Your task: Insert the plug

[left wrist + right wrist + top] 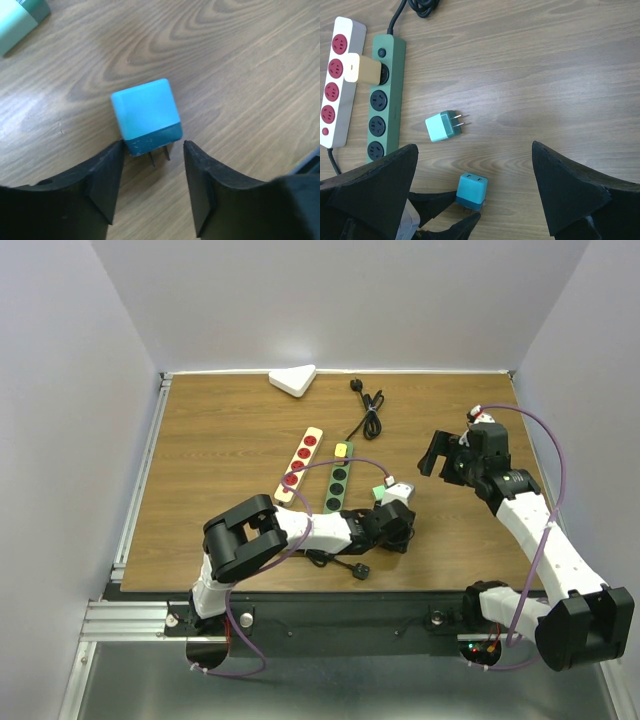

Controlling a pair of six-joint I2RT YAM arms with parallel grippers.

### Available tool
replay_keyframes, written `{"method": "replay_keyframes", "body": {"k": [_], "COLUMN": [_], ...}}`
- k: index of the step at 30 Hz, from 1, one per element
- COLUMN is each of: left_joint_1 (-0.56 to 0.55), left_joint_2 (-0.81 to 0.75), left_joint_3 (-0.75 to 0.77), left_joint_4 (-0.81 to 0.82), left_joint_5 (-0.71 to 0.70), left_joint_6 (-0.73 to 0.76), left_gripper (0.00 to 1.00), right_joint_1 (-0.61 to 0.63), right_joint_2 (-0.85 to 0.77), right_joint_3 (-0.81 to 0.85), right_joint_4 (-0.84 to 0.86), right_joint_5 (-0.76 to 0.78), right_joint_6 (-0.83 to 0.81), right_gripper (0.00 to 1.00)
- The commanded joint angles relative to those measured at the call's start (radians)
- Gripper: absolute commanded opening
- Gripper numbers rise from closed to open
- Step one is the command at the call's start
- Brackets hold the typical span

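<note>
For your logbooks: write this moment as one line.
left jaws open astride prongs of blue plug on table | right jaws open, empty

The left arm and right arm share white shells between bulky black joint housings. A thin purple cable loops along each arm. Each arm ends in broad, matt black, wedge-shaped fingers. A small white block sits at each wrist.

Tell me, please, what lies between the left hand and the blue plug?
Only bare table; the left wrist view shows the blue plug right at the left hand.
</note>
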State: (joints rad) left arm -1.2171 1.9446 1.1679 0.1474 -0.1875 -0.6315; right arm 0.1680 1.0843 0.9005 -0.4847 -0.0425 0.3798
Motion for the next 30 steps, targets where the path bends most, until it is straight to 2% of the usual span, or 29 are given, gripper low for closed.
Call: {"method": "replay_keyframes", "body": {"k": [1,6,9,13,18,21,23,27,30], "left_joint_1": [0.004,0.008,0.008,0.008,0.013,0.011,0.013,0.011,0.011], "left_joint_2": [0.017,0.02,0.013,-0.033,-0.144,-0.171,-0.193,-0.255,-0.318], "left_joint_3": [0.021,0.006,0.001,-0.039,-0.158,-0.204,-0.243,-0.324,-0.375], "left_joint_4": [-0.066,-0.086,-0.091,-0.043,0.062,0.107,0.135,0.231,0.29], "left_joint_5": [-0.035,-0.07,-0.069,-0.064,-0.046,-0.027,-0.014,0.003,-0.012], "left_joint_6": [0.029,0.058,0.09,0.174,0.289,0.326,0.34,0.369,0.401], "left_gripper": [0.58,0.35,0.26,0.24,0.24,0.23,0.19,0.18,0.16], "right_joint_1": [-0.016,-0.019,-0.021,-0.024,-0.024,-0.025,-0.025,-0.027,-0.027], "right_joint_2": [-0.018,-0.009,-0.006,0.015,0.025,0.055,0.092,0.131,0.141], "right_joint_3": [-0.008,-0.011,-0.012,-0.009,-0.029,-0.048,-0.066,-0.09,-0.097], "right_joint_4": [0.047,0.054,0.055,0.058,0.06,0.063,0.08,0.097,0.106], "right_joint_5": [-0.019,-0.046,-0.063,-0.154,-0.31,-0.385,-0.519,-0.669,-0.724], "right_joint_6": [-0.022,-0.021,-0.022,-0.038,-0.071,-0.094,-0.096,-0.104,-0.087], "right_gripper": [1.0,1.0,1.0,1.0,1.0,0.99,0.97,0.94,0.94]}}
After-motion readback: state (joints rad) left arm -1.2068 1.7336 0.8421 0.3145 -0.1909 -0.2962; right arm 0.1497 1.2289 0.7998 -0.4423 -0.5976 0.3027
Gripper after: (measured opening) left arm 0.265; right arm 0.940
